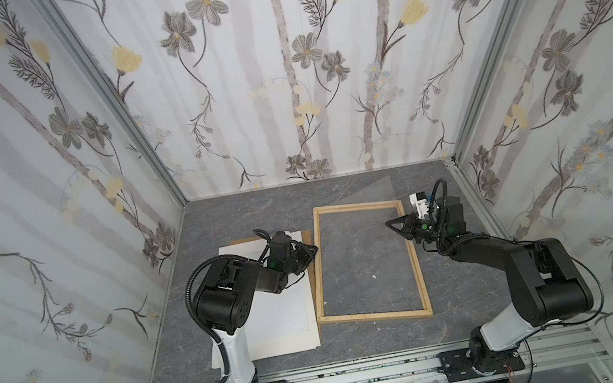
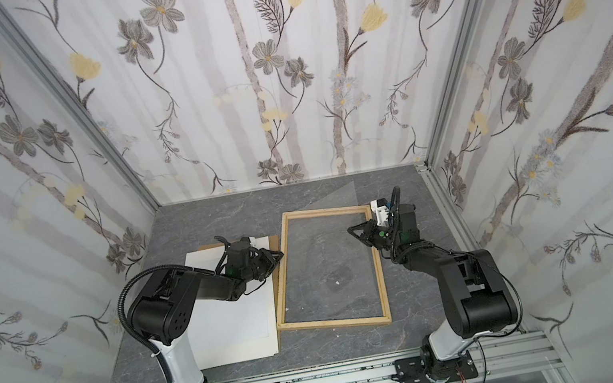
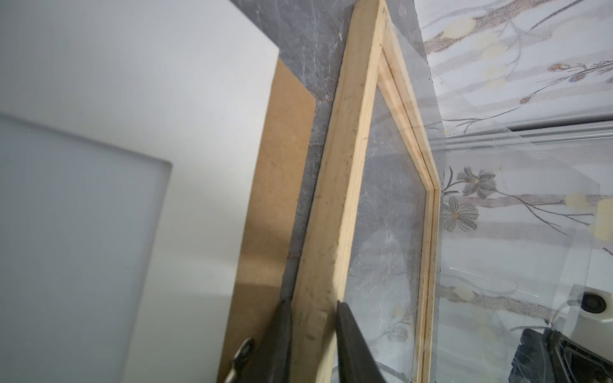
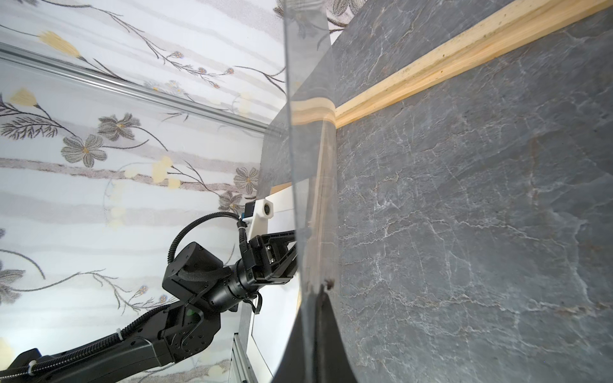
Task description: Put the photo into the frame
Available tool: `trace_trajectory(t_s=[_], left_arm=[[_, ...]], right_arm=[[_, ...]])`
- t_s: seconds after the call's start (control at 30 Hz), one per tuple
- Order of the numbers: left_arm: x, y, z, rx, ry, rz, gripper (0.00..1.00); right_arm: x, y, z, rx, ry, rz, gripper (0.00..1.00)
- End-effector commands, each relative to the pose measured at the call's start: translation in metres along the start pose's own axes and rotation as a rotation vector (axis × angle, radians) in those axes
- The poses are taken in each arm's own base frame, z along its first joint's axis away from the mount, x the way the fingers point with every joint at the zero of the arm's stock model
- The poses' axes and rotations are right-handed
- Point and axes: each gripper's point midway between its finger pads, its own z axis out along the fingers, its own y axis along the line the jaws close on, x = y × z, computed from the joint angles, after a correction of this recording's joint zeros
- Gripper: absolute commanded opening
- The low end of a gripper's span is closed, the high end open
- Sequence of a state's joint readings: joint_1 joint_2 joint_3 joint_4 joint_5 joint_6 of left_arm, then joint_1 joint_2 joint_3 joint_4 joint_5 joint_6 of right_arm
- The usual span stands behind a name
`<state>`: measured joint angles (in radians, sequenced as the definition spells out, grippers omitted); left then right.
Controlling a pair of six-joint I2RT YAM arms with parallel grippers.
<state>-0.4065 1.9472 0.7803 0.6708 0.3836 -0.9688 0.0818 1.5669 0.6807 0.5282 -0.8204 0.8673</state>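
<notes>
The frame [image 1: 374, 315] [image 2: 335, 322] of pale wood strips lies on the grey table in both top views. My left gripper [image 1: 312, 248] [image 2: 279, 254] [image 3: 311, 303] is shut on its left strip [image 3: 345, 165] near the far corner, one finger on each side. The photo [image 1: 275, 316] [image 2: 234, 322] [image 3: 166, 99] lies white side up just left of the frame, partly under my left arm. My right gripper [image 1: 388, 224] [image 2: 350, 230] [image 4: 320, 291] is shut on a clear pane [image 4: 305, 99] over the frame's right strip [image 4: 431, 63]. The pane tilts and juts past the frame's far edge [image 1: 376, 189].
A brown hardboard panel [image 1: 307, 236] [image 3: 278, 165] lies under the photo, its edge showing beside the frame. Flowered walls close in the table on three sides. An aluminium rail [image 1: 369, 376] with both arm bases runs along the front.
</notes>
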Motion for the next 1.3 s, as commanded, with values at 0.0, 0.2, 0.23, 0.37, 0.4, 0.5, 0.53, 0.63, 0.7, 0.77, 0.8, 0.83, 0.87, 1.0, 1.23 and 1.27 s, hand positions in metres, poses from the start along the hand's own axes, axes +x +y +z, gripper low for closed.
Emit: trace_trajectory(t_s=[0.0, 0.2, 0.23, 0.37, 0.4, 0.5, 0.53, 0.63, 0.7, 0.77, 0.8, 0.83, 0.87, 1.0, 1.23, 1.27], left_arm=[[0.023, 0.014, -0.001, -0.042, 0.094, -0.043, 0.23], [0.025, 0.016, -0.001, -0.041, 0.093, -0.046, 0.23], [0.024, 0.016, -0.001, -0.040, 0.092, -0.049, 0.23], [0.024, 0.016, 0.000, -0.036, 0.092, -0.055, 0.23], [0.024, 0.015, 0.000, -0.034, 0.091, -0.055, 0.23], [0.023, 0.014, 0.000, -0.031, 0.087, -0.058, 0.23], [0.024, 0.014, 0.000, -0.031, 0.088, -0.059, 0.23], [0.023, 0.014, 0.000, -0.031, 0.085, -0.059, 0.23], [0.024, 0.013, 0.000, -0.029, 0.085, -0.059, 0.23], [0.025, 0.013, -0.001, -0.030, 0.087, -0.059, 0.23], [0.025, 0.014, -0.001, -0.029, 0.086, -0.060, 0.23], [0.026, 0.014, -0.001, -0.028, 0.088, -0.060, 0.23], [0.026, 0.014, -0.001, -0.027, 0.087, -0.062, 0.23], [0.030, 0.012, 0.000, -0.015, 0.096, -0.063, 0.23], [0.036, 0.010, 0.001, -0.003, 0.108, -0.063, 0.23], [0.036, 0.010, 0.001, -0.001, 0.109, -0.063, 0.23]], right_arm=[[0.015, 0.011, 0.007, -0.097, 0.098, 0.028, 0.00], [0.021, -0.014, 0.011, -0.035, 0.088, 0.094, 0.00], [0.022, -0.017, 0.011, -0.021, 0.084, 0.101, 0.00], [0.029, -0.027, 0.013, 0.025, 0.091, 0.108, 0.00], [0.030, -0.028, 0.014, 0.039, 0.091, 0.104, 0.00], [0.035, -0.028, 0.016, 0.064, 0.094, 0.098, 0.00], [0.037, -0.027, 0.018, 0.069, 0.102, 0.096, 0.00], [0.042, -0.026, 0.022, 0.092, 0.116, 0.082, 0.00], [0.043, -0.028, 0.025, 0.137, 0.128, 0.054, 0.00], [0.045, -0.030, 0.028, 0.181, 0.140, 0.030, 0.00], [0.042, -0.027, 0.031, 0.195, 0.141, 0.008, 0.00], [0.041, -0.026, 0.033, 0.214, 0.147, -0.012, 0.00], [0.040, -0.025, 0.036, 0.247, 0.160, -0.036, 0.00], [0.038, -0.029, 0.044, 0.339, 0.197, -0.085, 0.00], [0.051, -0.040, 0.061, 0.404, 0.267, -0.120, 0.00], [0.053, -0.040, 0.063, 0.404, 0.275, -0.123, 0.00]])
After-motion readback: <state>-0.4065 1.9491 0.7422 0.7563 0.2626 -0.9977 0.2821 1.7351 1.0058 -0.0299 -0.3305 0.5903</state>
